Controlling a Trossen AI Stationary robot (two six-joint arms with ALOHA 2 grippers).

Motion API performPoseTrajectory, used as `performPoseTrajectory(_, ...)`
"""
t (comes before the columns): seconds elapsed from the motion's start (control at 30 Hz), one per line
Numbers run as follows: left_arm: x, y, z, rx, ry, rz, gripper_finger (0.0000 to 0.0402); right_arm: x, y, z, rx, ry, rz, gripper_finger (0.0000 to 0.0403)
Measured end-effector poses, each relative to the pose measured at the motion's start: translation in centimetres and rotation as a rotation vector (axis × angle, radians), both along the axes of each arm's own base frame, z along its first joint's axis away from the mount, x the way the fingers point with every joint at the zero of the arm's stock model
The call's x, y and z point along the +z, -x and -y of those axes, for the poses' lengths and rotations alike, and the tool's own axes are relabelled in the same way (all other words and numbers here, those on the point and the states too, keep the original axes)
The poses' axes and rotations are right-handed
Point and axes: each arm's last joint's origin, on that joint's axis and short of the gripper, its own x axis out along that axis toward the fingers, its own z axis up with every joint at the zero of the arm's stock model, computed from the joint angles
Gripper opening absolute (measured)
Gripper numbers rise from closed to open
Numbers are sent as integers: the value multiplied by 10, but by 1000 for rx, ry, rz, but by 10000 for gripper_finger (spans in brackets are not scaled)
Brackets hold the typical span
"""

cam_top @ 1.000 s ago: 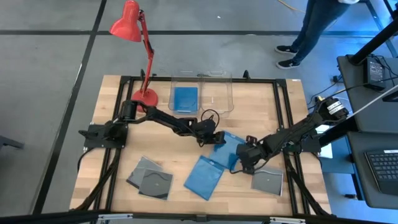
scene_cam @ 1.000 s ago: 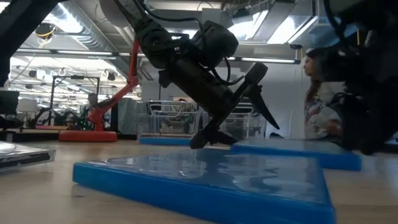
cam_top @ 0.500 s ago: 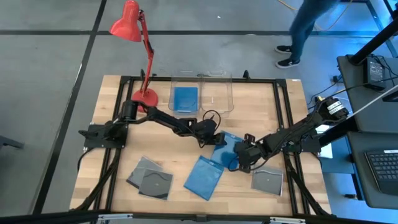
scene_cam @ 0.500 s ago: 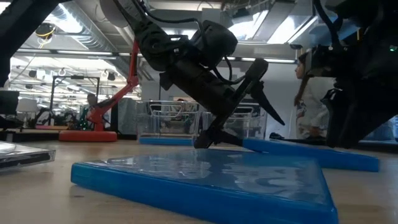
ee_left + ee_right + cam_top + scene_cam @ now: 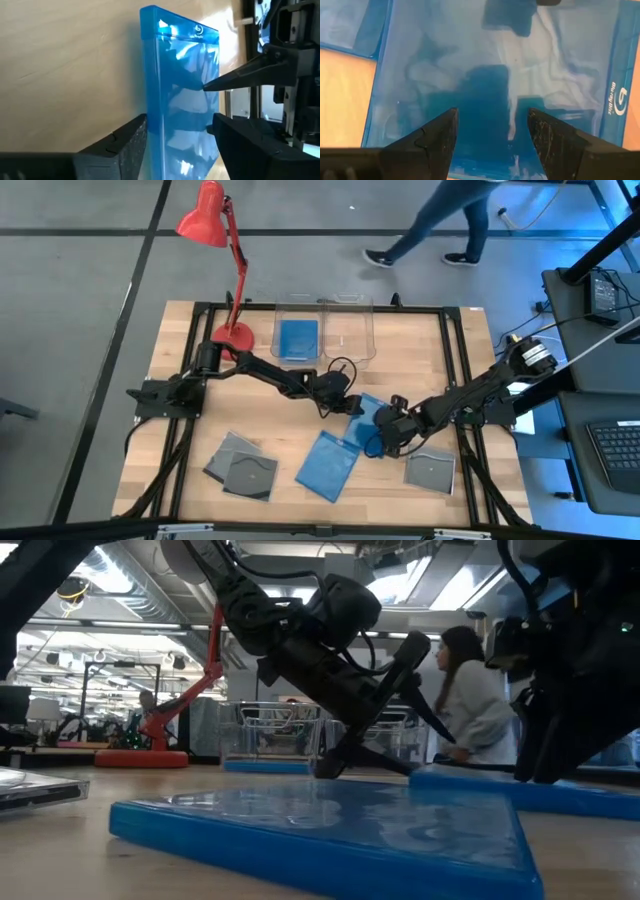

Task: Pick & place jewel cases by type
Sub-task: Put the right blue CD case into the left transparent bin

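Currently your left hand [image 5: 352, 406] sits near the middle of the desk [image 5: 180, 395], its fingers [image 5: 125, 142] straddling the edge of a blue jewel case [image 5: 177, 100] with one on each side; you cannot tell from the views whether they already pinch it. That case [image 5: 368, 417] lies just beside the right hand [image 5: 378, 442], which hovers over its far side with fingers spread, gripping nothing. Relative to that central blue case: a second blue jewel case [image 5: 327, 465] lies flat near it, toward the front edge; a grey-black jewel case [image 5: 430, 470] lies just past the right hand; two more grey-black cases [image 5: 242, 468] overlap well off toward the front left corner. A third blue case [image 5: 297, 338] lies inside the left of two clear bins [image 5: 349, 330] at the back edge, beside the red desk lamp [image 5: 215, 240]. Beyond the desk a person [image 5: 440, 225] walks on the floor.
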Motion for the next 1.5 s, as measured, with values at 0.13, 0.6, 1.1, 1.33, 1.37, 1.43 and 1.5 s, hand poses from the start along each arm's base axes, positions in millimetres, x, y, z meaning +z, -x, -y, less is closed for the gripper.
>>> performPoseTrajectory(0.13,-1,1,0,-12,-2,-26,205,-1,-1,0,1,-6,1,243)
performPoseTrajectory(0.6,1,0,0,-23,-22,9,96,-1,-4,6,-14,-22,4,243)
performPoseTrajectory(1.1,1,0,-2,-56,-31,22,4,-1,-5,6,-2,-16,5,243)
performPoseTrajectory(1.33,10,-5,-1,-100,-15,101,4,-2,-6,6,-5,-10,20,243)
performPoseTrajectory(1.37,9,-5,-1,-102,-13,108,4,-2,-6,6,-5,-10,22,243)
performPoseTrajectory(1.43,11,-6,-2,-90,-21,124,4,-2,-6,6,-4,-12,24,243)
performPoseTrajectory(1.5,11,-5,-3,-81,-15,120,3,0,-6,6,-4,-13,21,243)
